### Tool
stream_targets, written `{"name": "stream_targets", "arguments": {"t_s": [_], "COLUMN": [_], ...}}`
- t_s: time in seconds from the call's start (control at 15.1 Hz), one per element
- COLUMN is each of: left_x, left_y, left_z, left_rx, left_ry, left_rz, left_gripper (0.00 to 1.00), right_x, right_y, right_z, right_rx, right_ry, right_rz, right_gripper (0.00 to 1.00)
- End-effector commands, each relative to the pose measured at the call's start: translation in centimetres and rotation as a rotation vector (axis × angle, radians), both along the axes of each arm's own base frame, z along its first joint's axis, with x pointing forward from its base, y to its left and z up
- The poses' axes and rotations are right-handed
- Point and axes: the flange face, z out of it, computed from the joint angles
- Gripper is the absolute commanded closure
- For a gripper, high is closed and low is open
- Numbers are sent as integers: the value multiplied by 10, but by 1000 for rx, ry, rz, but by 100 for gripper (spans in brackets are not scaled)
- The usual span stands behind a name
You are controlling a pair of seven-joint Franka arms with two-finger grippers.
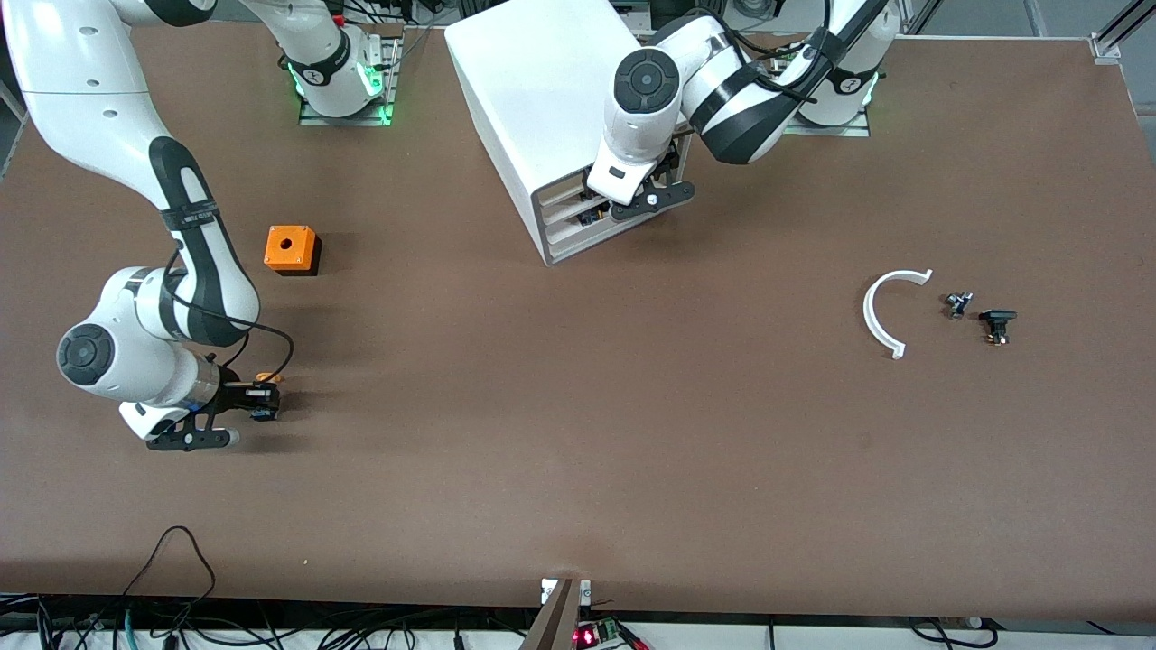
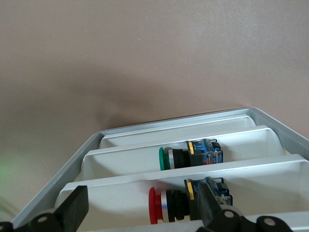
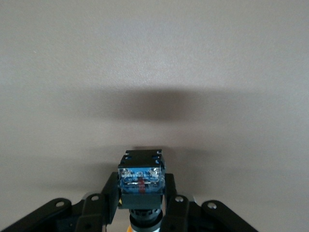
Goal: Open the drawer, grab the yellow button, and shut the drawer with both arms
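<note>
The right end effector sits low over the counter toward the right arm's end, roughly midway between the edge where the bases stand and the camera-side edge. Its fingers are clamped on the button: a bit of orange cap shows in the front view, while the right wrist view shows the black body with a blue block on its end pinched between the pads. Whether the button touches the counter I can't tell.

The orange cube with a hole rests on the counter farther from the front camera than that end effector.

The left end effector is at the front of the white cabinet, which stands near the middle of the base-side edge. Its fingers are spread wide, straddling the drawer. A red button and a green button lie in the drawers.

Toward the left arm's end lie a white curved strip and two small black parts.
</note>
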Motion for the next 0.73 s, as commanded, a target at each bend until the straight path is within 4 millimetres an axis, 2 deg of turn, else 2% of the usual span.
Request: {"name": "stream_targets", "arguments": {"t_s": [0.0,0.07,0.13,0.2,0.26,0.4,0.46,0.66], "left_x": [-4,2,16,30,46,73,82,118], "left_y": [0,4,10,17,29,59,69,105], "left_z": [12,17,32,45,56,70,77,121], "left_rx": [-2,7,7,10,18,36,44,87], "left_ry": [22,17,14,8,-12,-38,-48,-96], "left_rz": [-5,-4,-3,-26,-65,-149,-204,-348], "left_gripper": [0,0,0,0,0,0,0,0], "right_x": [-2,-2,-1,-1,0,5,4,0], "right_y": [-6,-5,-5,-7,-6,2,3,4], "right_z": [-1,-1,0,1,3,23,45,108], "right_rx": [5,7,6,5,3,-2,-3,-9], "right_ry": [-8,-7,-7,-8,-9,-25,-20,-48], "right_rz": [-10,-27,-54,-67,-60,-39,-35,-30], "right_gripper": [100,100,66,1,0,0,0,0]}}
